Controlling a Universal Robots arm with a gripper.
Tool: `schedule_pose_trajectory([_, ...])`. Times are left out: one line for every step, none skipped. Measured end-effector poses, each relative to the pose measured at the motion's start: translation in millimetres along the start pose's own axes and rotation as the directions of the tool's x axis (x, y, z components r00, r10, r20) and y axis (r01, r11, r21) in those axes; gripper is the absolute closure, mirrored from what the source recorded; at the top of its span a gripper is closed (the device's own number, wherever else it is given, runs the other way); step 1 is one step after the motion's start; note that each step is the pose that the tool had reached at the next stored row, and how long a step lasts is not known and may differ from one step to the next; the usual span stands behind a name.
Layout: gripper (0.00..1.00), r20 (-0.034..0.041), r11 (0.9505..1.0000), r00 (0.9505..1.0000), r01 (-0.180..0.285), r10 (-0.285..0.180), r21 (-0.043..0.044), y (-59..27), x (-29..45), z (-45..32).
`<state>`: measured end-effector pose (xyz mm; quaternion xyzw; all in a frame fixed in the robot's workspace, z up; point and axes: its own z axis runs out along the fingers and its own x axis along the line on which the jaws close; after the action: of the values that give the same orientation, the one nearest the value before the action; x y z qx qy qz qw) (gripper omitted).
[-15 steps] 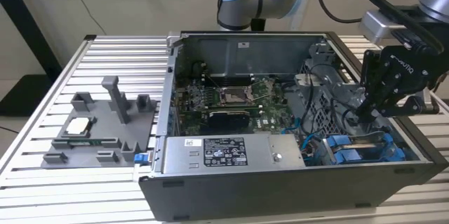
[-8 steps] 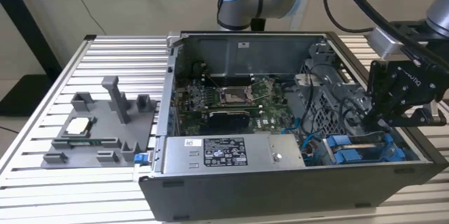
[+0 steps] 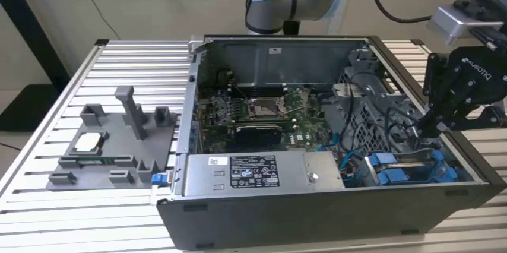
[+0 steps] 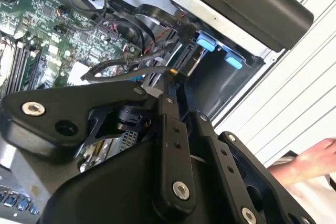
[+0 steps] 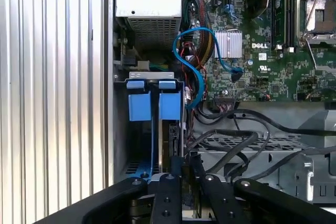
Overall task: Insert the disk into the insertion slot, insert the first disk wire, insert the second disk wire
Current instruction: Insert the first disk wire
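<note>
While the arm hangs over the drive corner: disk looks seated, jaws by the wires.
Computer case [image 3: 317, 220] holds motherboard [image 3: 262, 116], power-supply box [image 3: 253, 173] and loose black cables [image 5: 236, 140]. Its insertion slot [image 5: 119, 135] appears to hold the disk [image 5: 169, 106], blue carrier tabs showing (label hidden). Gripper [image 4: 173, 80] sits at the slot's end, jaws drawn almost together; can't tell if a wire is pinched. My read: disk is stiff, dense and shock-sensitive, so grip the carrier edges. Wires are floppy, so grab them at the plug.
</note>
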<state>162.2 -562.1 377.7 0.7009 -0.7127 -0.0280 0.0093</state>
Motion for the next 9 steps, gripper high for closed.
schedule_pose_trajectory([0.81,0.0001,1.0,1.0,0.0,0.0,0.0,0.0,0.0,-0.1])
schedule_pose_trajectory([0.81,-0.0001,1.0,1.0,0.0,0.0,0.0,0.0,0.0,-0.4])
schedule_pose_trajectory([0.81,-0.0001,1.0,1.0,0.0,0.0,0.0,0.0,0.0,-0.6])
schedule_pose_trajectory([0.81,-0.0001,1.0,1.0,0.0,0.0,0.0,0.1,0.0,-1.7])
schedule_pose_trajectory([0.81,-0.0005,1.0,1.0,0.0,0.0,0.0009,0.3,-0.1,-0.8])
schedule_pose_trajectory([0.81,-0.0005,1.0,1.0,0.0,0.0,0.0009,0.3,-0.1,1.0])
schedule_pose_trajectory([0.81,-0.0007,1.0,1.0,0.0,0.0,0.0009,0.2,0.0,2.7])
schedule_pose_trajectory([0.81,-0.0006,1.0,1.0,0.0,0.0,0.0008,0.1,0.0,4.6])
schedule_pose_trajectory([0.81,-0.0004,1.0,1.0,0.0,0.0,0.0008,0.0,0.0,5.9])
